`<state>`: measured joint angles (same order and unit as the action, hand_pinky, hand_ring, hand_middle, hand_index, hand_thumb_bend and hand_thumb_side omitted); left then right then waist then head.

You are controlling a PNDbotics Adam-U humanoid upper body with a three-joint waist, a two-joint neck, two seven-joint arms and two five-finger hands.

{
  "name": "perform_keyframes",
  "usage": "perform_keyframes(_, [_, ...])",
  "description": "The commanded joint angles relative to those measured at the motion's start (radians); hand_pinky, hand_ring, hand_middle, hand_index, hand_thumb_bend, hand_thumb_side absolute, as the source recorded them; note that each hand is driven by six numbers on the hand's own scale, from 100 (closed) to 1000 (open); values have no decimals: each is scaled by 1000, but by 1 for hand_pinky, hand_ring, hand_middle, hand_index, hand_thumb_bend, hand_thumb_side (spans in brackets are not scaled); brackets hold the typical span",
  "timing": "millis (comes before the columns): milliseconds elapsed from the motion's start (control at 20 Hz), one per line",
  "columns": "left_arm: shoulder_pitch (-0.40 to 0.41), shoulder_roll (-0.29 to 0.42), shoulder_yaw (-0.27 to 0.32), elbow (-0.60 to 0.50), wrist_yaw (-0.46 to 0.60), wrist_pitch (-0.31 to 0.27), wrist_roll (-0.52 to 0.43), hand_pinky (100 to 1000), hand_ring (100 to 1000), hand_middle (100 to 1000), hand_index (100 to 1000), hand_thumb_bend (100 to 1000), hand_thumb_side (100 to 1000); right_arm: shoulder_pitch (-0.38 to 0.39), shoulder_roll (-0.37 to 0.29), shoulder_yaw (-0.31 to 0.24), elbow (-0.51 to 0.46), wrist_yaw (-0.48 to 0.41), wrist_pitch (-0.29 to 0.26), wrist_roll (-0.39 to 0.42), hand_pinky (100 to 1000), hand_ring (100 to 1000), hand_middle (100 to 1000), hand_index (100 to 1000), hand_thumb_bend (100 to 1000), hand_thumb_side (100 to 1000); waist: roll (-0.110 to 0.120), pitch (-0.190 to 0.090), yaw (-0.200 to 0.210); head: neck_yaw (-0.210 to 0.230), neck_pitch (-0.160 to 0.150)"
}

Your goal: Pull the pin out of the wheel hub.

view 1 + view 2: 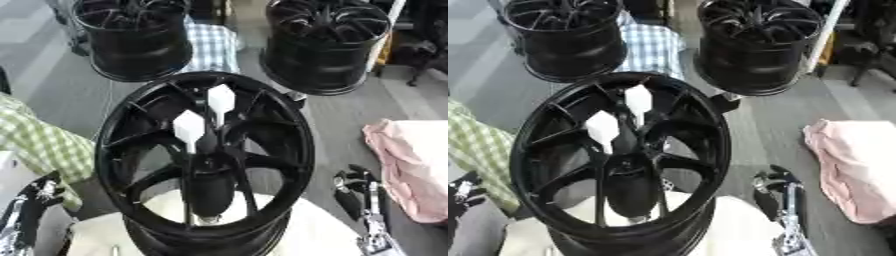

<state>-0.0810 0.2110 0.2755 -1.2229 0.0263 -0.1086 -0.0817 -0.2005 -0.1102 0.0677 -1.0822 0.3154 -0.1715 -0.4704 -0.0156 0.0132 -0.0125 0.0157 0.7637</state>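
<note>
Presently, at the far left a green-and-white checked cloth (39,142) lies beside the wheel. Below it, in the lower left corner, the left hand (26,205) shows as a black and silver shape; whether its fingers are spread or curled cannot be told, and it touches nothing of the task.

At centre stands the wheel hub (203,155), a black spoked rim facing the camera, resting on a white surface (315,235) that shows beneath its lower edge. Two white pins sit among the spokes near the middle: the lower pin (189,128) left of centre, and the upper pin (220,99) just beside it, higher and to the right. Both have a broad white head narrowing downward. Neither hand is in contact with them.

Behind, a second black rim (136,37) stands at upper left and a third black rim (325,42) at upper right, with a blue checked cloth (210,47) between them.

At the right, the right hand (776,192) rests near the lower corner, fingers up and relaxed, holding nothing, apart from the wheel. Further right lies a pink cloth (411,165).
</note>
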Motion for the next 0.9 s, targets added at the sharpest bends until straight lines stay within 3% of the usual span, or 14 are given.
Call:
perform_keyframes(50, [-9,14,7,-26,10,2,5,750,740,728,799,326,623,-9,-7,-4,-17,3,-2,-2,728,571,614,784,100,384,2,-9,-2,-4,-4])
perform_keyframes(250, [-16,72,21,-78,-12,-4,4,754,743,732,803,327,630,-8,-8,-4,-18,2,-3,-2,728,571,614,784,100,384,4,-8,-4,-10,-5])
perform_keyframes(550, [-95,383,19,-169,63,-78,1,758,741,733,806,342,613,-2,-13,-5,-20,6,-5,-4,728,571,614,784,100,385,18,-12,-10,-24,-4])
perform_keyframes(750, [-179,559,-47,-202,127,-131,-63,764,739,734,812,351,619,1,-16,-4,-20,9,-5,-2,728,571,614,784,100,386,23,-14,-14,-24,-1])
perform_keyframes(900, [-252,671,-136,-241,135,-170,-179,771,737,735,821,360,641,2,-16,-2,-19,11,-6,0,728,571,614,784,100,386,27,-15,-21,-19,-1])
